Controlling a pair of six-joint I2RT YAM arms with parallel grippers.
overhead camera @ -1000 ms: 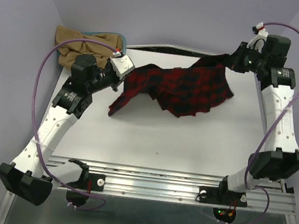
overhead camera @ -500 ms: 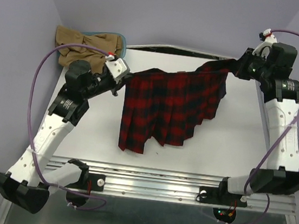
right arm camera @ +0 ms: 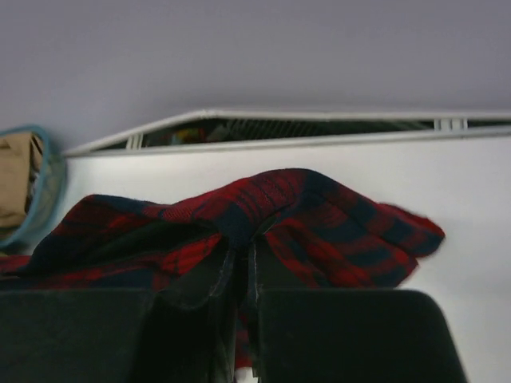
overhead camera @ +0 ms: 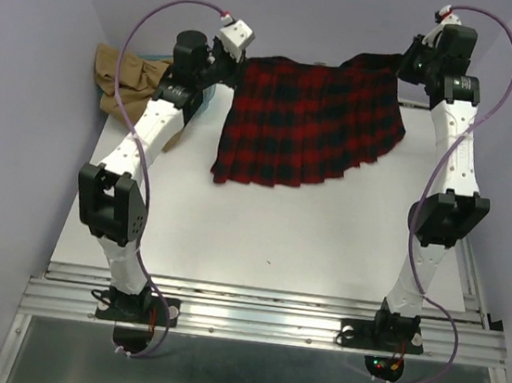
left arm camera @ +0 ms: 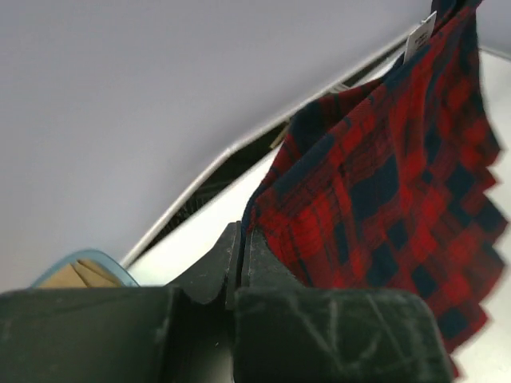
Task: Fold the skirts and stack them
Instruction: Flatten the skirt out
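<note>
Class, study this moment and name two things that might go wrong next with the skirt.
The left claw and right claw each pinch only a thin edge of the plaid skirt; it may slip free. Its hem hangs unevenly over the table, so laying it down may trap creases.

Tan skirt [overhead camera: 119, 77] partly behind left arm [overhead camera: 148, 133]

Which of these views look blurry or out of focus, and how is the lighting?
Top external: sharp and evenly lit, no glare on the red and navy plaid cloth skirt. Left wrist: the skirt's right side is smeared, and the left gripper is dark and soft. Right wrist: the right gripper is dark and unfocused, the skirt slightly soft.
</note>
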